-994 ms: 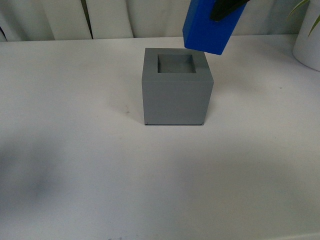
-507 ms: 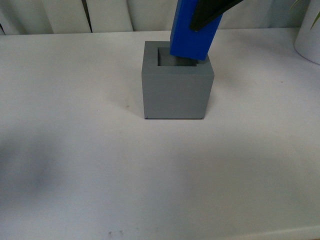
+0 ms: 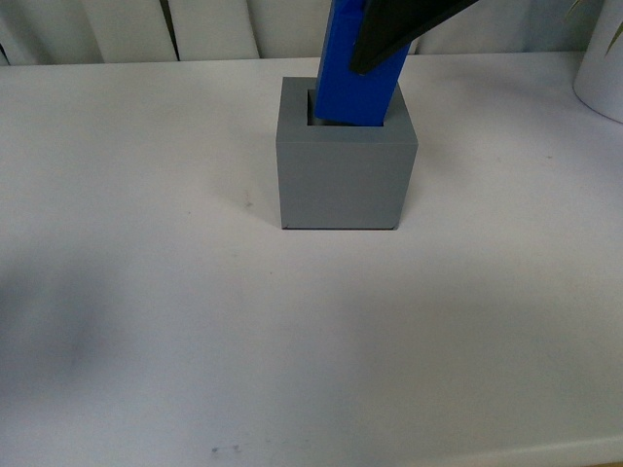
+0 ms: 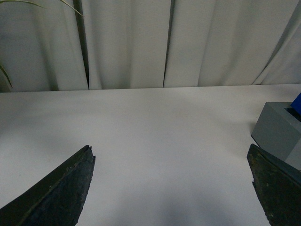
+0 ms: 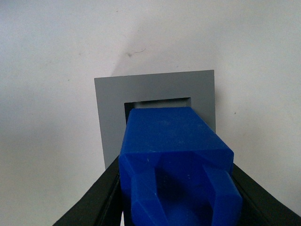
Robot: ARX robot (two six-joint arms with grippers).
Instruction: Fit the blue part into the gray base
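Note:
The gray base (image 3: 341, 180) stands on the white table, at the middle of the front view. The blue part (image 3: 355, 68) is tilted a little, with its lower end inside the square recess of the base. My right gripper (image 3: 389, 34) is shut on the blue part's upper end, coming in from the top right. In the right wrist view the blue part (image 5: 174, 155) fills the space between my black fingers (image 5: 101, 202), above the gray base (image 5: 110, 113). My left gripper (image 4: 171, 188) is open and empty over bare table, with the base's corner (image 4: 277, 134) off to one side.
A white pot (image 3: 602, 83) with a plant stands at the far right. White curtains (image 4: 155, 42) hang behind the table's back edge. The white table (image 3: 195, 341) spreads out in front of the base.
My right gripper has carried the blue part left and down, from above the base's far right corner into the recess. The part now stands more upright.

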